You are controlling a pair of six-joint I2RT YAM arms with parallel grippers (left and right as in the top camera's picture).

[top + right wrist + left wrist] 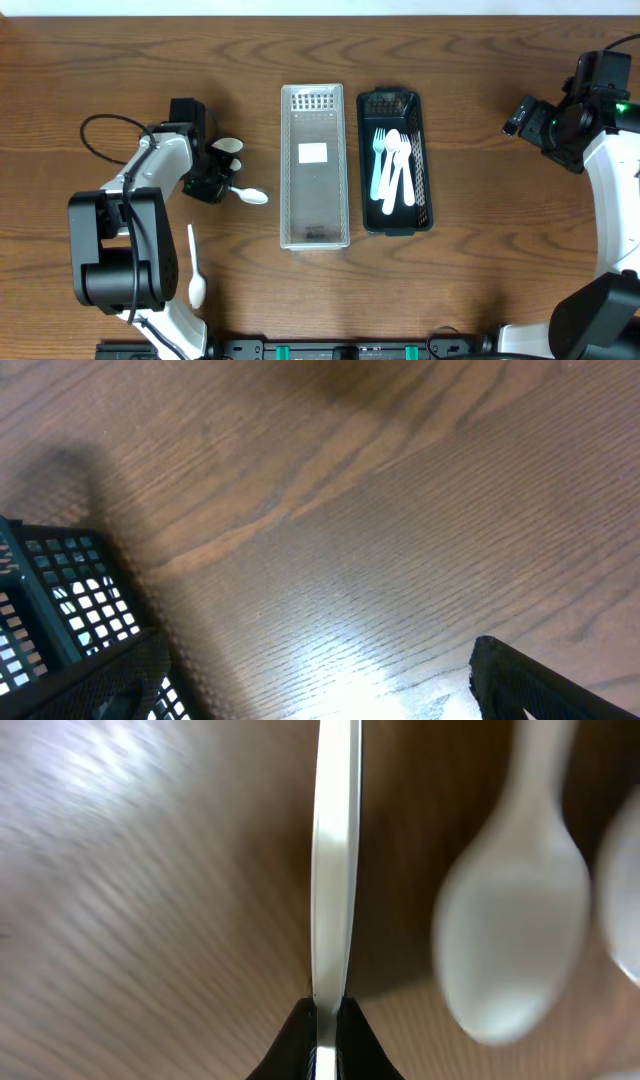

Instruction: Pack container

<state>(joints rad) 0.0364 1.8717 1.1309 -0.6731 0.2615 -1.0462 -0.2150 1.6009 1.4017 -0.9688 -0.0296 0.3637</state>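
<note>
Gripping entry: left gripper (pixel 213 182) pinched tight on the handle of a white spoon (pixel 250 196), which shows edge-on between its fingertips in the wrist view. Second spoon (pixel 229 147) lies just beside the gripper, and third spoon (pixel 195 268) lies behind it. Clear container (pixel 314 165) stands ahead, with black basket (pixel 393 160) of cutlery (pixel 392 165) just beyond. Right gripper (pixel 522 114): fingers spread wide, empty, basket near.

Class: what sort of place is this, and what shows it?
Probably a robotics test bench: a left arm and right arm at a wooden table, a clear tray beside a black basket holding plastic cutlery; the left pincer grips a spoon.
</note>
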